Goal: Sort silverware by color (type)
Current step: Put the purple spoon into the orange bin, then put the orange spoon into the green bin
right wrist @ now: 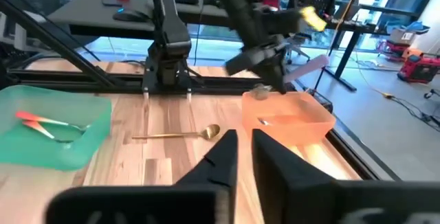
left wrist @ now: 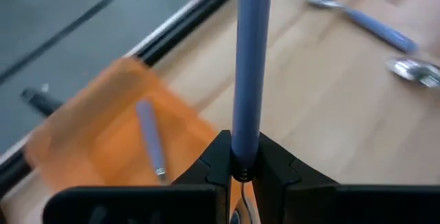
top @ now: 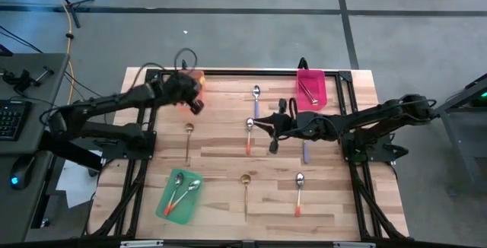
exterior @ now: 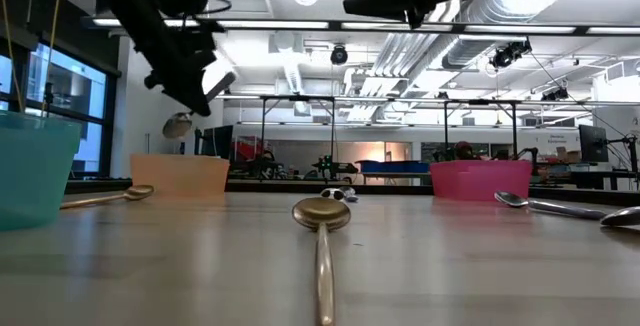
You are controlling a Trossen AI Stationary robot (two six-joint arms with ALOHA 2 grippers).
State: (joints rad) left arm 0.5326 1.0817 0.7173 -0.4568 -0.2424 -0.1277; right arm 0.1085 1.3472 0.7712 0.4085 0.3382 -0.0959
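No brand, label or legible writing is seen on anything. The left gripper (left wrist: 240, 161) is held above the orange tray (top: 197, 78) at the desk's (top: 228, 179) far left corner, its fingers (left wrist: 214, 157) clamped narrowly on a purple-blue-handled spoon (left wrist: 247, 66); a second such spoon (left wrist: 151, 138) is lying in that tray. The right gripper (right wrist: 244, 148) is stationed over the middle of the desk, its fingers (right wrist: 223, 157) drawn nearly together with nothing seen between them. Two orange-red-handled spoons (top: 181, 192) are lying in the green tray (top: 169, 206), and spoons (top: 307, 90) are lying in the pink tray (top: 316, 98). Gold spoons (top: 246, 189), further orange-red-handled ones (top: 299, 191) and two purple-blue-handled ones (top: 256, 100) are scattered loose on the desk.
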